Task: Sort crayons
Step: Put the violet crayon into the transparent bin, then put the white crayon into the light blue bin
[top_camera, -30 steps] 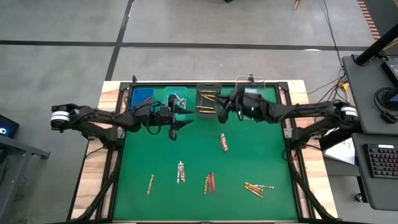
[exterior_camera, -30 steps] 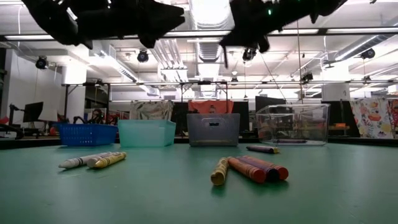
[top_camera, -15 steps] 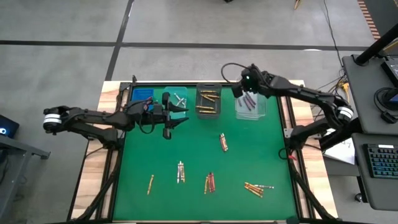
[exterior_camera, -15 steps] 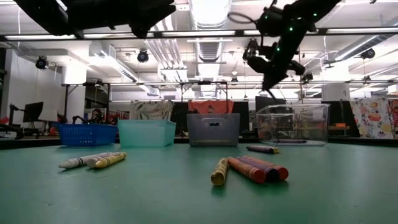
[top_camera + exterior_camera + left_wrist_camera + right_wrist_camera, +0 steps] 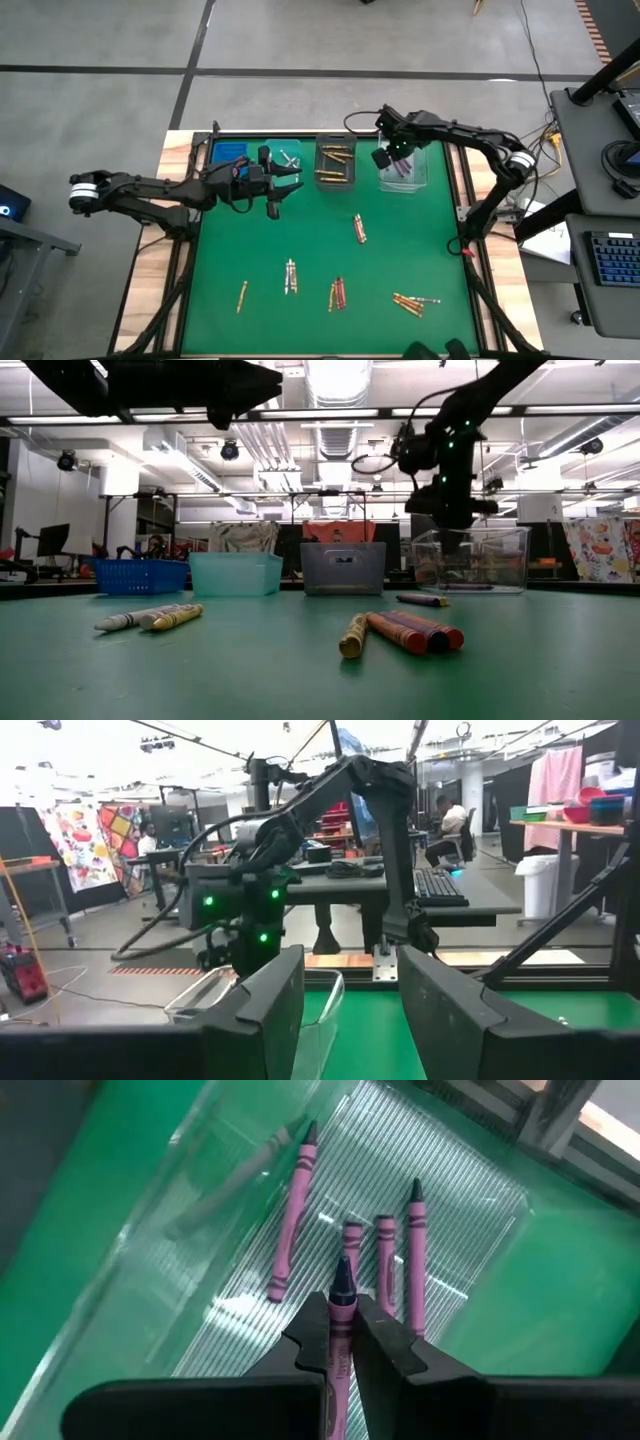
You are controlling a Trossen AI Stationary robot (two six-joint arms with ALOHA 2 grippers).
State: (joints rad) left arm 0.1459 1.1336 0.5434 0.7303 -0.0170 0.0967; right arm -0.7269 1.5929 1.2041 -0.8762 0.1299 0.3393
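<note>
- We see the right jaws (image 5: pixel 340 1342) pinching a purple crayon (image 5: pixel 340 1312), its tip pointing out ahead of them over the clear bin (image 5: pixel 470 1170)
- Just past that tip, four more purple crayons (image 5: pixel 385 1270) lie on the bin floor; we judge a tilted release could bounce the held one off them, or off the bin wall onto the surface (image 5: pixel 400 240)
- If the jaws part too high, it may clip the rim
- Farther off, the left jaws (image 5: pixel 277 186) hang spread and empty near the teal bin (image 5: pixel 283 160); we see no clash, both arms being well apart
- Farthest from the jaws, loose crayons (image 5: pixel 337 293) wait unsorted on the green surface
</note>
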